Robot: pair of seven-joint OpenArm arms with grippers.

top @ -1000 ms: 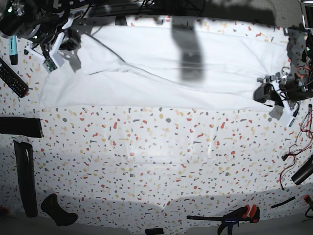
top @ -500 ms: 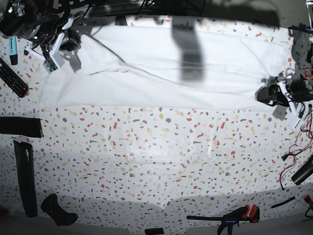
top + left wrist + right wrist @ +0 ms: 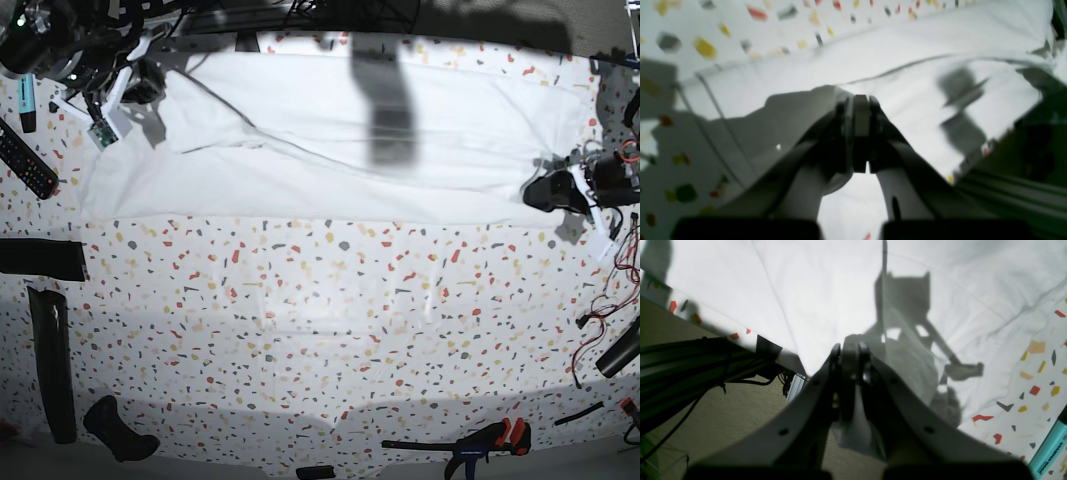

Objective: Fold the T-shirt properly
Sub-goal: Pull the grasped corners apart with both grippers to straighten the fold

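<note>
The white T-shirt (image 3: 330,150) lies spread across the far half of the speckled table, with a long straight near edge. My left gripper (image 3: 548,190) is held well above the table at the shirt's right end. In the left wrist view its jaws (image 3: 861,100) are pressed together, with a raised flap of the T-shirt (image 3: 923,66) pinched at the tips. My right gripper (image 3: 148,85) is at the shirt's far left corner. In the right wrist view it (image 3: 850,348) is shut on the T-shirt (image 3: 806,290), with cloth lifted and hanging between the fingers.
A black remote (image 3: 25,160) and a teal marker (image 3: 26,100) lie at the left edge, near the right gripper. Black bars (image 3: 50,360) lie front left, a clamp (image 3: 480,440) at the front, and cables (image 3: 600,310) at the right. The table's far edge (image 3: 706,323) runs close beside the right gripper.
My left gripper's jaws have closed on the shirt's right end, and it has shifted slightly right. The right arm and the rest of the shirt look unchanged.
</note>
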